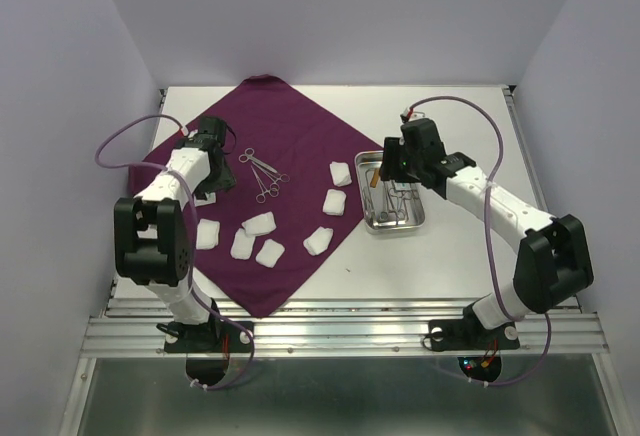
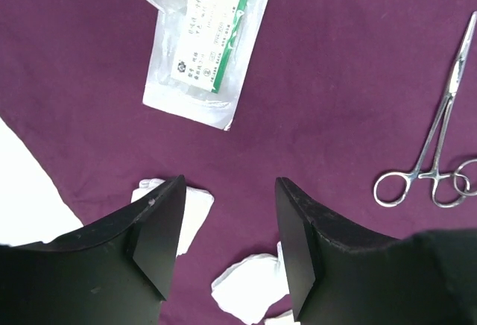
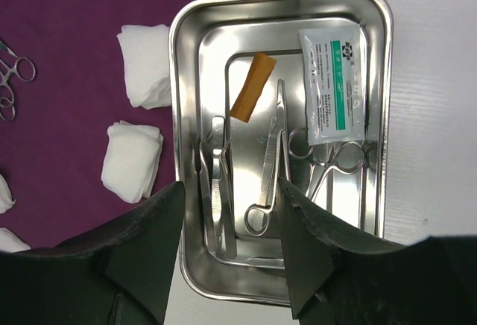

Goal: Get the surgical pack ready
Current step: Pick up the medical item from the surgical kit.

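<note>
A white table carries the surgical pack, spread out rather than gathered. Its largest piece is the dark purple cloth, laid flat as a diamond with one corner toward the arms and one toward the back wall. The left gripper hangs above the cloth's left part with its jaws apart and nothing between them. The right gripper hangs over the steel tray, its jaws likewise spread and empty. The tray is a shiny rectangle with rounded corners, at the cloth's right corner and mostly on bare table. Several white gauze pads, folded and slightly rumpled, are scattered across the near half of the cloth, two of them just beside the tray. A sealed clear packet with green print lies on the cloth ahead of the left gripper, and a similar one lies inside the tray. Ring-handled metal instruments lie together on the cloth's middle. More instruments lie lengthwise in the tray, beside a small orange strip.
</note>
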Controlling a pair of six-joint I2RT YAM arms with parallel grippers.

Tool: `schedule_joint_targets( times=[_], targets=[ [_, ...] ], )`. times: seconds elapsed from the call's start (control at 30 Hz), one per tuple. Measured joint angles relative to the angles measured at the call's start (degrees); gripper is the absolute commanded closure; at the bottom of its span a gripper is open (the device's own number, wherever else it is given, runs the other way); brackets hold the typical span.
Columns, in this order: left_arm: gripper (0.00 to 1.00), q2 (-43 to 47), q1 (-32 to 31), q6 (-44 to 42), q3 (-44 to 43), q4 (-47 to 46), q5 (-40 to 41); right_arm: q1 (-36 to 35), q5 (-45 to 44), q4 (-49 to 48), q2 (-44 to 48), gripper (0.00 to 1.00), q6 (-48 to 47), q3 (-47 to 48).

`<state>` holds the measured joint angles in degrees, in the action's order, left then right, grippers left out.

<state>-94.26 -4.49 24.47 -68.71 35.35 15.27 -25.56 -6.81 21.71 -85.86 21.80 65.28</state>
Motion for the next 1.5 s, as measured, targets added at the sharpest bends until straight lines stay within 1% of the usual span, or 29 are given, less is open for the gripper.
schedule_joint_targets(
  times=[0.2,0.53,0.63,0.7,0.83,1.0,1.07,1.1,1.13,1.17,1.2,1.23,1.5],
  targets=[
    [0.37,-3.8,-0.4,0.0,-1.6,0.0,1.9,0.0,1.1,0.0,0.0,0.41,0.1,-2.0],
    [0.42,-11.6,-0.3,0.3,-2.6,0.3,7.9,0.0,1.3,0.2,0.8,0.40,0.0,-2.5],
    [0.45,-13.0,-0.3,0.3,-2.7,0.2,8.8,0.0,1.3,0.2,0.8,0.40,0.0,-2.5],
    [0.50,-13.4,-0.3,0.3,-2.9,0.2,9.2,0.0,1.5,0.2,0.8,0.40,-0.2,-2.5],
    [0.57,-14.4,-0.1,0.3,-4.0,-0.1,9.7,0.0,1.7,0.2,0.8,0.40,-0.2,-2.5],
    [0.60,-15.5,0.1,0.2,-4.9,-0.5,10.2,0.0,1.7,0.2,0.8,0.40,-0.2,-2.5],
    [0.67,-15.6,0.1,0.2,-4.9,-0.7,10.4,0.0,1.7,0.2,0.8,0.40,-0.2,-2.5],
    [0.70,-15.6,0.1,0.1,-4.9,-0.9,10.5,0.0,1.7,0.2,0.8,0.40,-0.2,-2.5],
    [0.79,-15.8,0.1,0.1,-5.0,-1.2,10.6,0.0,1.7,0.2,0.8,0.40,-0.1,-2.5],
    [0.85,-16.0,0.1,0.0,-5.1,-1.4,10.7,0.0,1.7,0.2,0.8,0.40,-0.1,-2.5],
    [0.98,-16.3,0.1,-0.2,-5.4,-1.5,10.8,0.0,1.7,0.2,0.8,0.40,-0.1,-2.5],
    [1.00,-16.6,0.1,-0.2,-5.5,-1.7,10.7,0.0,1.7,0.2,0.8,0.40,0.0,-2.5],
    [1.00,-16.7,0.0,-0.5,-5.7,-2.3,10.4,0.0,1.6,0.3,2.3,0.40,0.6,-4.4]
  ],
)
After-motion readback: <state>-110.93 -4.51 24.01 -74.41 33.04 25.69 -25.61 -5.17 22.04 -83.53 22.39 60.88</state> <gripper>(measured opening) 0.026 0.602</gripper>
